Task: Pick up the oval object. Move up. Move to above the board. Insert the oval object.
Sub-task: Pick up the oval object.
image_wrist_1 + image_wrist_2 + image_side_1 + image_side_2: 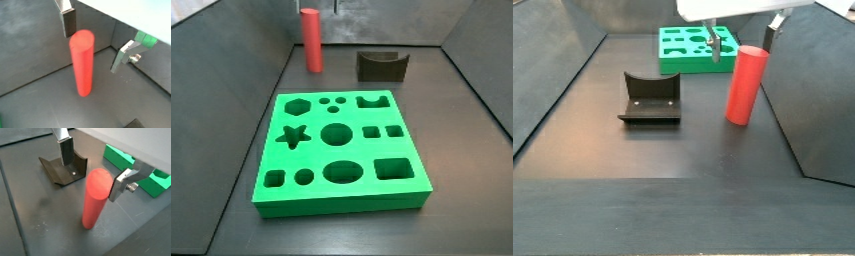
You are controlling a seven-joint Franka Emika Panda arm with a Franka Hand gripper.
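Setting: dark grey desk [660,150] enclosed by grey walls on its sides.
Oval object: one tall red peg [747,85], standing upright on the desk near a wall, well apart from the board; also plain in a wrist view [82,62] and a side view [310,40].
Board: one bright green slab [341,145] lying flat toward the other end of the desk, its shaped holes all empty.
Fixture: one dark bracket [649,97], standing off to one side of the peg.
Gripper: one gripper [93,165], hovering over the top of the peg.
Fingers: two silver plates [123,185], spread wide on either side of the peg's top, apparently not touching it, holding nothing.
Progress: judged barely begun; the peg is not yet grasped.
Remaining: closing on the peg, lifting, carrying above the board, inserting into the oval hole.
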